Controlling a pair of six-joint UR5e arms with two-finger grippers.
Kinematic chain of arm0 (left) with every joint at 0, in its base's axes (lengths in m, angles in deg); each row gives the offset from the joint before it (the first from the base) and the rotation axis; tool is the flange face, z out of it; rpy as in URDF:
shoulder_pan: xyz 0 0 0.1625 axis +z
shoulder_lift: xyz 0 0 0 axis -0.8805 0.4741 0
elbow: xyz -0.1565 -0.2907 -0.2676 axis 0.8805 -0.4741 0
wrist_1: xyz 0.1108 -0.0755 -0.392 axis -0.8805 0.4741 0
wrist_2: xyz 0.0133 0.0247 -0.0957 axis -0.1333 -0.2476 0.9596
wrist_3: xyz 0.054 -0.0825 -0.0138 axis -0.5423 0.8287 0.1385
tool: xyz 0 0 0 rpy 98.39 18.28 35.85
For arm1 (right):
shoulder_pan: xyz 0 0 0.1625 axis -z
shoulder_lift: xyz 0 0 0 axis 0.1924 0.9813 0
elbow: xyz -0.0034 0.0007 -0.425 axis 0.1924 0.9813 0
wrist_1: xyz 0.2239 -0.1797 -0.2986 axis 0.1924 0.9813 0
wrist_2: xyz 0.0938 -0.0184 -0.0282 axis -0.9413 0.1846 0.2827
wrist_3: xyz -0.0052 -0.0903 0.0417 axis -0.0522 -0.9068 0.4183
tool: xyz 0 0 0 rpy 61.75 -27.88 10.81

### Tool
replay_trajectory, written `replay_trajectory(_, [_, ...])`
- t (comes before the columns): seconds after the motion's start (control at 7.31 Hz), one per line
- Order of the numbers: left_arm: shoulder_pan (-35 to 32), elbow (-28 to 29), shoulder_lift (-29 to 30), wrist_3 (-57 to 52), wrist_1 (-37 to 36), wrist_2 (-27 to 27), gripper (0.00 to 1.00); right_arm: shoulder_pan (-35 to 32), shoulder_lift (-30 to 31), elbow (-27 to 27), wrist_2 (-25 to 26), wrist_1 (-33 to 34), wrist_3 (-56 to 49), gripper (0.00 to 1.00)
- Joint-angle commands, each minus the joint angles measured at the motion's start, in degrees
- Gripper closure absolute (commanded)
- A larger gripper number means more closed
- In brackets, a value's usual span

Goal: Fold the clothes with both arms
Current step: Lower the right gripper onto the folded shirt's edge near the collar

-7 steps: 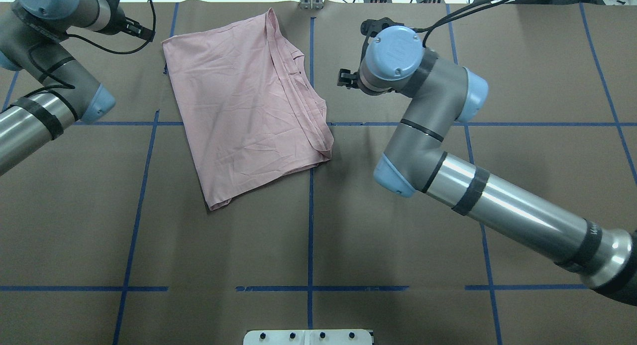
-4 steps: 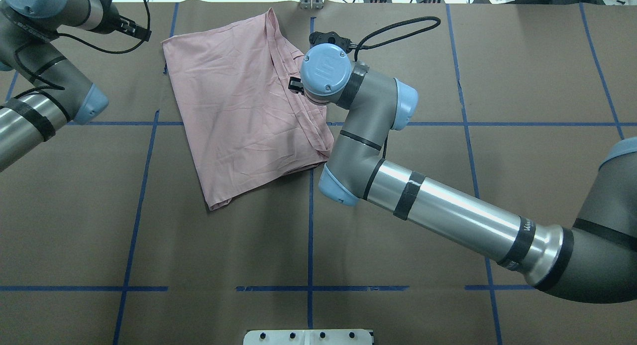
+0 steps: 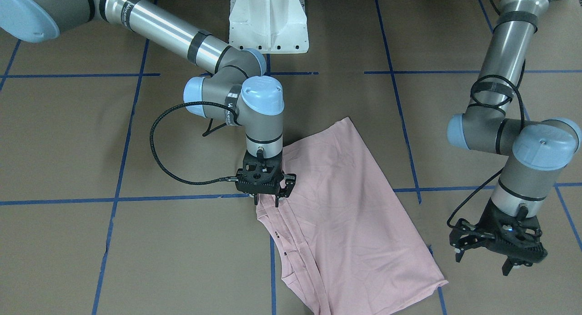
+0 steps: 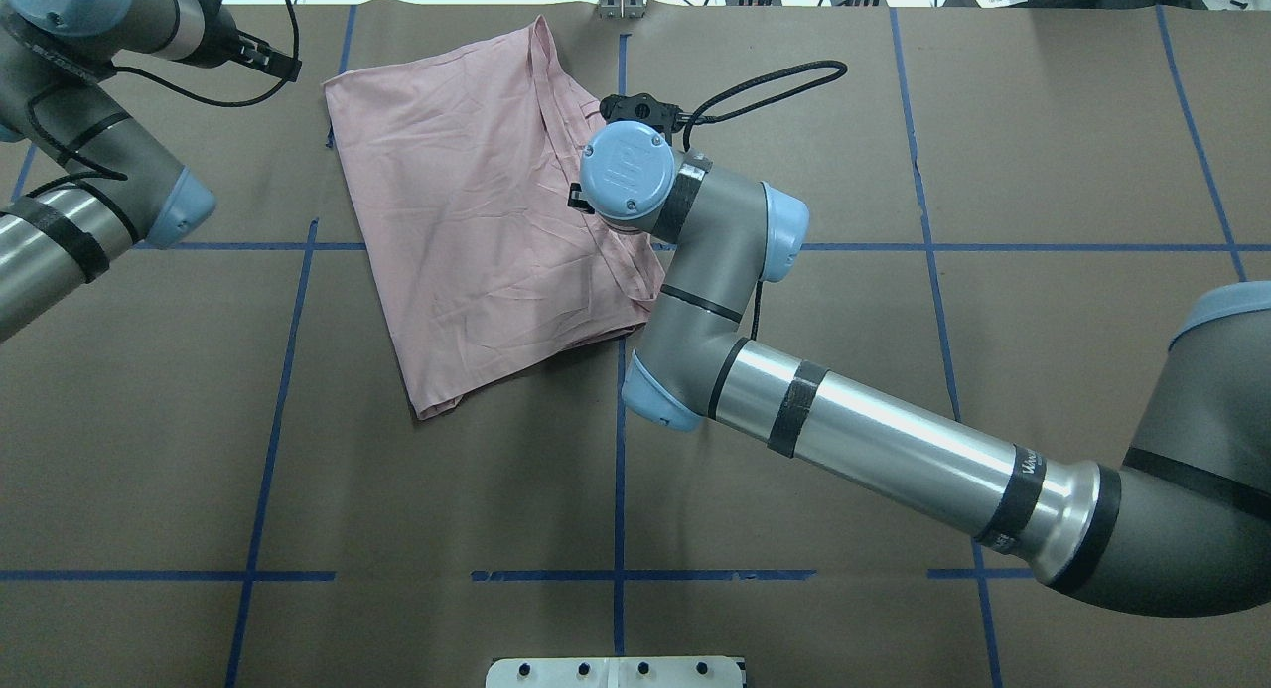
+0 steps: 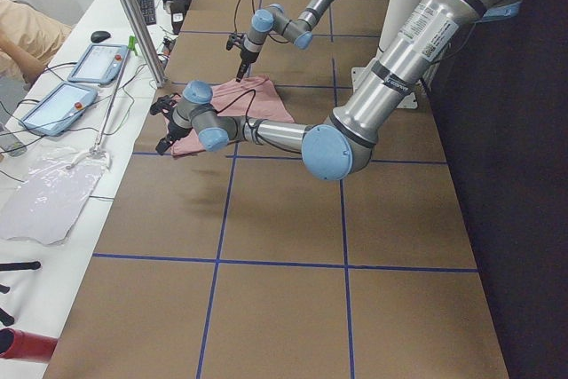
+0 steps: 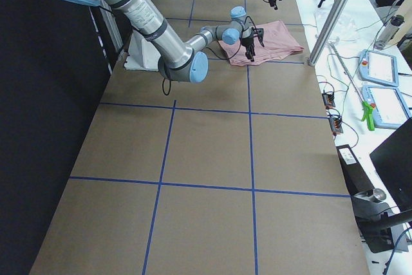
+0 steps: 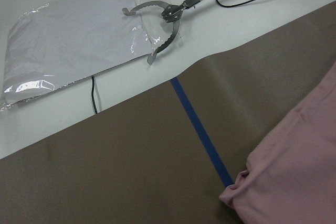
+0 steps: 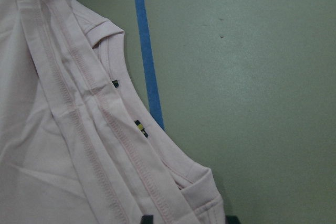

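1. Pink T-shirt (image 4: 477, 231) is lying folded and flat on the brown paper-covered table (image 4: 844, 122), over on the far side from my base. It's plain side up and skewed a bit against the blue tape grid (image 4: 619, 470).
2. The stacked hems and seams all run along the shirt edge on my right-arm side.
3. My right gripper (image 3: 267, 201) points down at a slant onto that layered edge. The fingers are a little apart with the cloth edge sitting between them, nothing pinched yet as far as I can see.
4. My left gripper (image 3: 482, 265) is spread wide with nothing in it, hanging over bare table just off the shirt's corner on my left side.
5. Left wrist cam gets that corner, a tape line, and past the paper a clear plastic bag (image 7: 68, 40) and a metal grabber tool (image 7: 163, 17) on white tabletop.
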Motion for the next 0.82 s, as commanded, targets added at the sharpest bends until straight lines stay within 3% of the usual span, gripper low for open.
replay_trajectory(0.0, [0.0,0.04,0.04,0.01,0.0,0.0,0.0,0.42,0.59,-0.04,0.01,0.12,-1.01,0.49])
replay_trajectory(0.41, [0.09,0.04,-0.05,-0.07,-0.09,0.0,0.0,0.51,1.38,-0.04,0.01,0.03,-0.93,0.52])
replay_trajectory(0.55, [0.09,0.04,-0.05,0.01,0.0,0.0,0.0,0.51,1.38,-0.13,0.01,-0.06,-0.66,0.65])
replay_trajectory(0.68, [0.17,0.04,-0.05,0.01,0.0,0.0,0.0,0.51,1.12,-0.21,0.01,-0.15,-0.31,0.98])
